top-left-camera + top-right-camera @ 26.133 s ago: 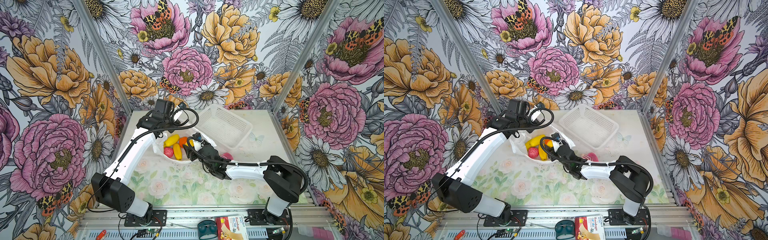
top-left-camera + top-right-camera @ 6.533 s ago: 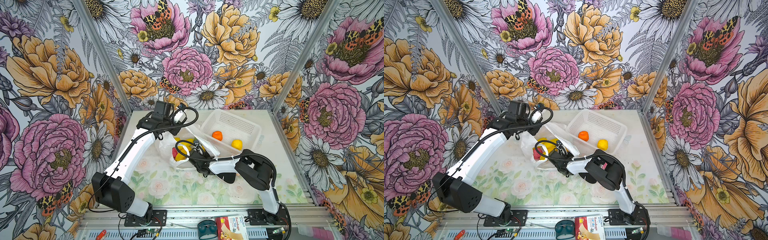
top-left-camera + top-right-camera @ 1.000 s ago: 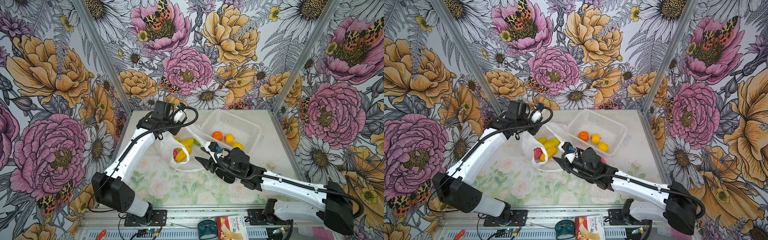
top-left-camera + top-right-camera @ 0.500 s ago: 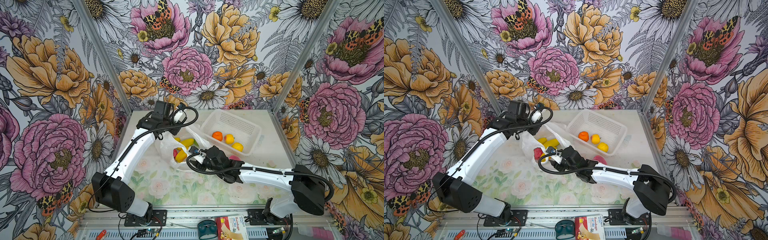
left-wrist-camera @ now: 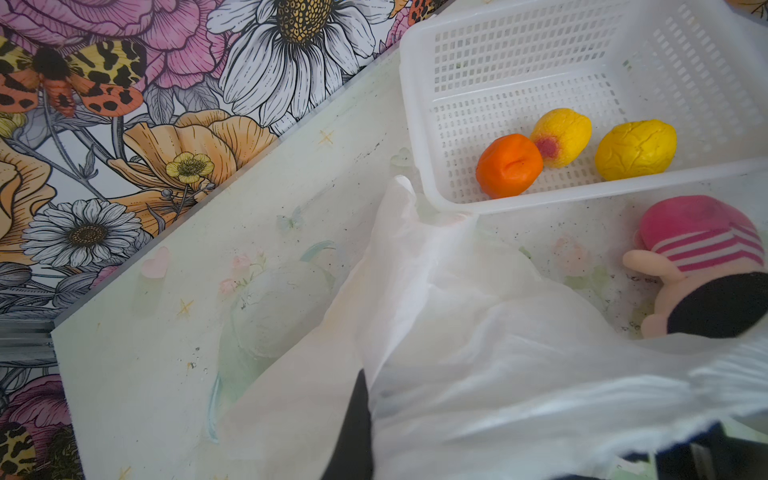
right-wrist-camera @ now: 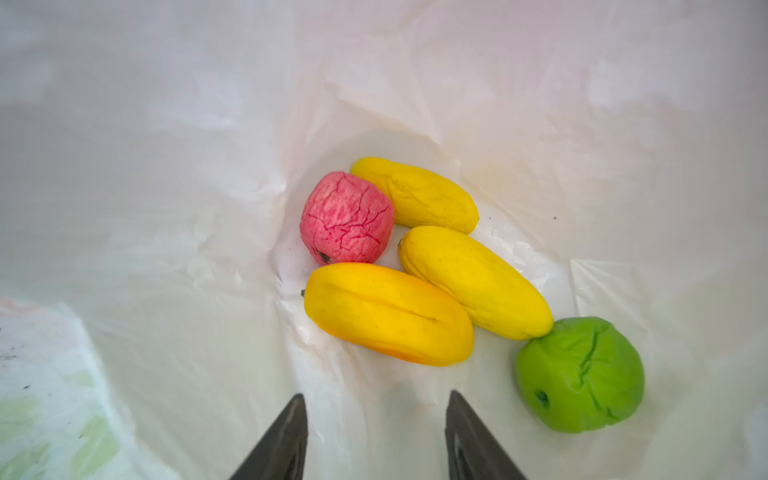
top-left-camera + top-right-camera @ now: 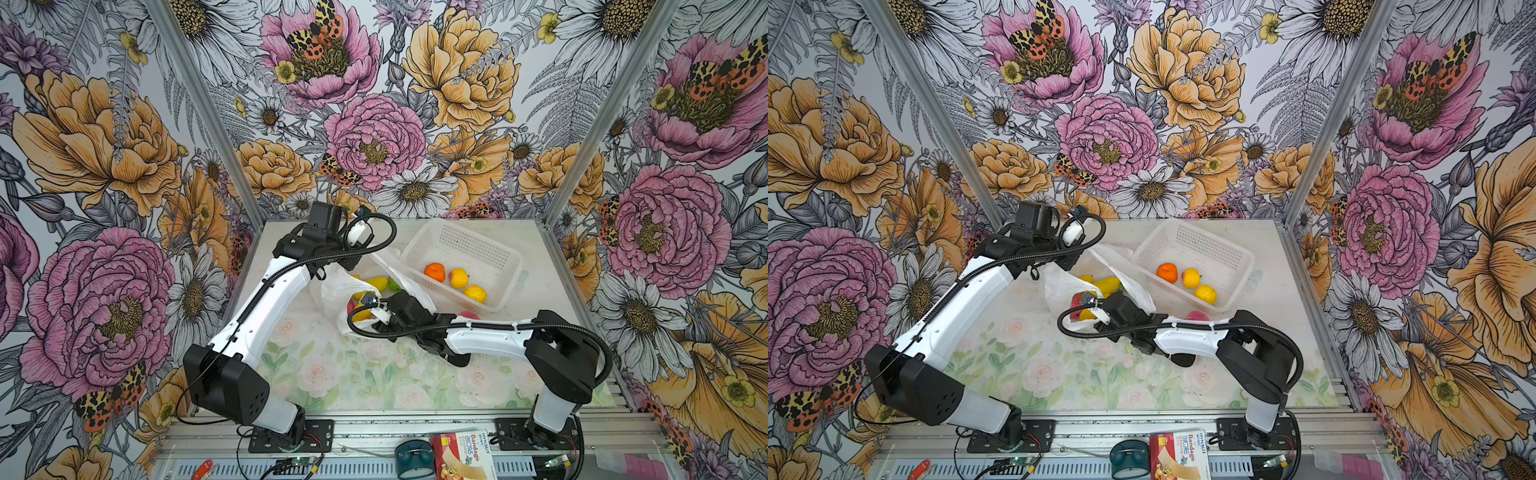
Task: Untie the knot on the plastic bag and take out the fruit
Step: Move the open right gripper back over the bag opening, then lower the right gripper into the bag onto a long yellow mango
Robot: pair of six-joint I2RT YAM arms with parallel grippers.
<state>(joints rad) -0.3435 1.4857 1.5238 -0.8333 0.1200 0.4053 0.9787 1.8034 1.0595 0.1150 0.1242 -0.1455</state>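
Observation:
The plastic bag (image 7: pixel 332 291) (image 6: pixel 166 166) lies open at the table's back left, and no knot shows. My left gripper (image 5: pixel 370 415) is shut on the bag's rim, holding it up; only one dark finger shows. My right gripper (image 6: pixel 376 399) is open inside the bag's mouth with nothing between its fingers. Just ahead of it lies fruit: a yellow-orange one (image 6: pixel 386 313), two yellow oblong ones (image 6: pixel 473 282), a pink-red one (image 6: pixel 347 218) and a green one (image 6: pixel 582 374) off to the side. Three more fruit lie in the basket: orange (image 7: pixel 434 271), yellow-pink (image 7: pixel 458 277), yellow (image 7: pixel 475 293).
The white perforated basket (image 7: pixel 457 245) (image 5: pixel 519 62) stands at the back right, touching the bag's loose flap. A pink-striped doll (image 5: pixel 702 266) (image 7: pixel 469 314) lies by the basket's front side. The back wall rises close behind my left wrist.
My right arm has moved down, and its open gripper is now inside the bag's mouth. The left arm has held still.

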